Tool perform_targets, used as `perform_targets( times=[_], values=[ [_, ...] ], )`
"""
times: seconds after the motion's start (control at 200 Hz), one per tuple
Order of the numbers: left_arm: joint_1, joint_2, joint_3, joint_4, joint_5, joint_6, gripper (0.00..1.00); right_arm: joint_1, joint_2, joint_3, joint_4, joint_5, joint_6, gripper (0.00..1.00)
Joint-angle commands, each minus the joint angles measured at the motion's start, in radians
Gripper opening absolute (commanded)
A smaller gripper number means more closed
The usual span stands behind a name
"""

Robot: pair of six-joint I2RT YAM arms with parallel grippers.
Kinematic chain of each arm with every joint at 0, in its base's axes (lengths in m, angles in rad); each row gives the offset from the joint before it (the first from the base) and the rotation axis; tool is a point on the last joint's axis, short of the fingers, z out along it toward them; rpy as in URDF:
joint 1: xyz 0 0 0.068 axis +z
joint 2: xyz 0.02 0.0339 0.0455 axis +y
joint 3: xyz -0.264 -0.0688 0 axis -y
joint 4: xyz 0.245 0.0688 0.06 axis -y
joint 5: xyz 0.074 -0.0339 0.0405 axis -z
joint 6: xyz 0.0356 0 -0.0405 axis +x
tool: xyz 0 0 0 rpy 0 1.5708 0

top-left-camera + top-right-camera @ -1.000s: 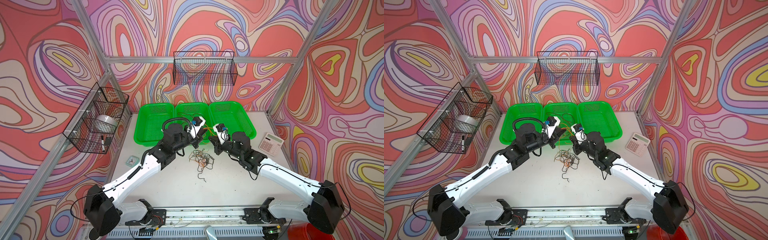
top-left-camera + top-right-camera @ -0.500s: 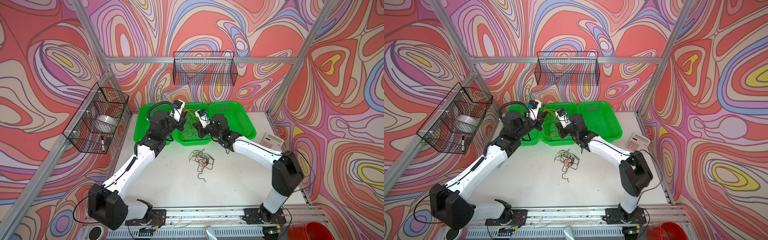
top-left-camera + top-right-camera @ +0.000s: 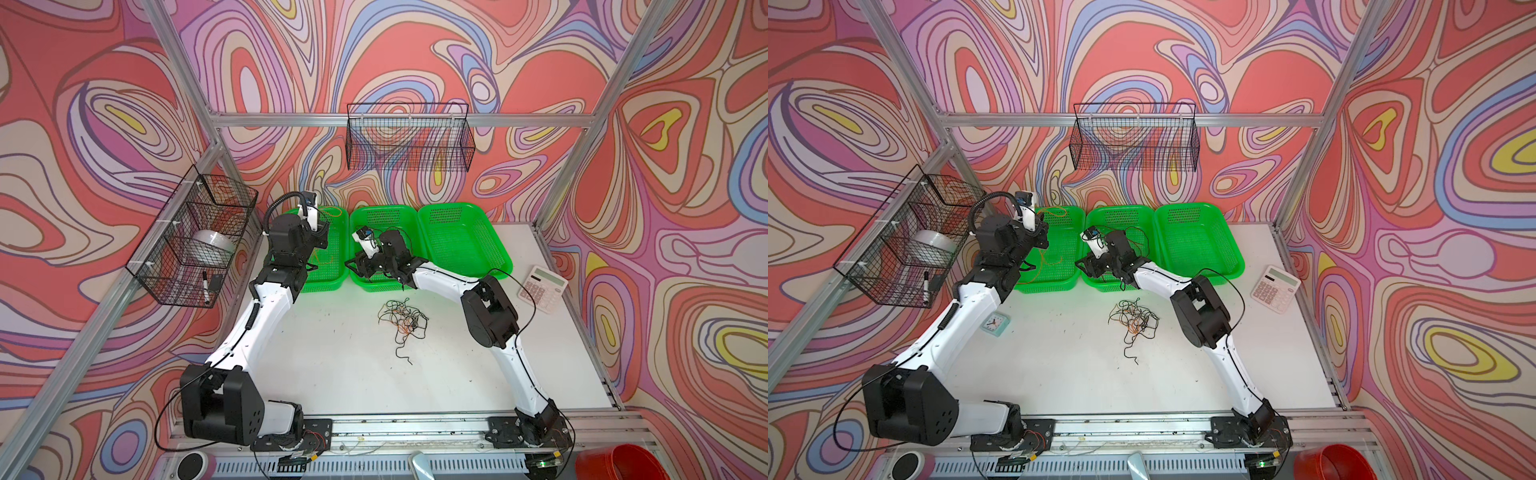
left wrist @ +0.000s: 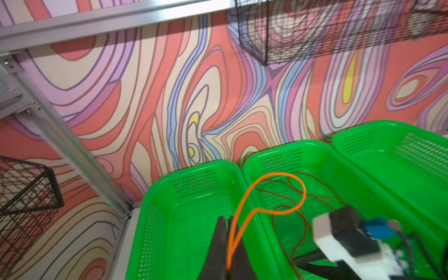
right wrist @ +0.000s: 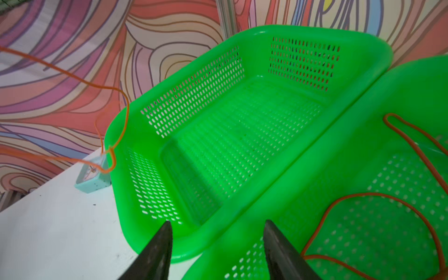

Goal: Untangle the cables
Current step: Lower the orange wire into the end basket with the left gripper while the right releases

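**Sorting stage of the untangling.** The left jaws are clenched on the orange cable (image 4: 278,173). It rises from between them in a loop and, in both top views, hangs over the left basket (image 3: 328,286). Whether its free end touches the basket floor cannot be told.

The right jaws stand apart and empty. They are above the near corner of the middle basket (image 3: 384,210), next to the left basket. The red-brown cable (image 5: 375,194) lies loose on the middle basket's floor.

The tangle (image 3: 401,316) of black and orange cables lies on the counter (image 3: 332,365), just in front of the middle basket. A single black tail trails from it toward the arm bases.

**Governing relation:** the orange cable hangs from the left jaws with the left basket beneath, so letting go there should probably drop it in without further travel. For the tangle, the right jaws are the nearer pair. It lies lower than those jaws and toward the bases. Its only clear axis is the tail, which runs roughly front to back. A descent from above onto an outer strand seems the likely approach.
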Motion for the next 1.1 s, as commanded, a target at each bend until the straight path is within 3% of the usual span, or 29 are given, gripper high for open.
perform_targets(
  times=[0.0,0.325,0.426,0.451,0.556,0.706,0.886,1.096],
  values=[
    [0.038,0.079,0.007,0.022,-0.046,0.016,0.00,-0.002,-0.123,-0.098,0.056,0.073,-0.010,0.66],
    [0.087,0.351,0.142,0.011,0.025,-0.006,0.00,-0.003,-0.467,-0.453,0.085,0.132,-0.005,0.70],
    [0.093,0.410,0.197,-0.040,0.019,-0.046,0.00,-0.002,-0.561,-0.547,0.043,0.203,-0.004,0.69],
    [0.093,0.417,0.205,-0.049,0.016,-0.056,0.05,-0.003,-0.595,-0.571,0.027,0.231,-0.003,0.68],
    [0.093,0.426,0.208,-0.058,-0.004,-0.104,0.46,-0.003,-0.682,-0.672,-0.039,0.350,0.007,0.68],
    [0.093,0.416,0.238,-0.145,-0.071,-0.148,0.72,-0.001,-0.779,-0.784,-0.125,0.421,0.032,0.65],
    [0.093,0.332,0.181,-0.154,-0.052,-0.160,0.76,-0.002,-0.873,-0.911,-0.139,0.429,0.076,0.64],
    [0.050,0.153,-0.001,-0.108,0.068,-0.116,0.74,-0.001,-0.833,-0.954,-0.205,0.381,0.157,0.58]
  ],
)
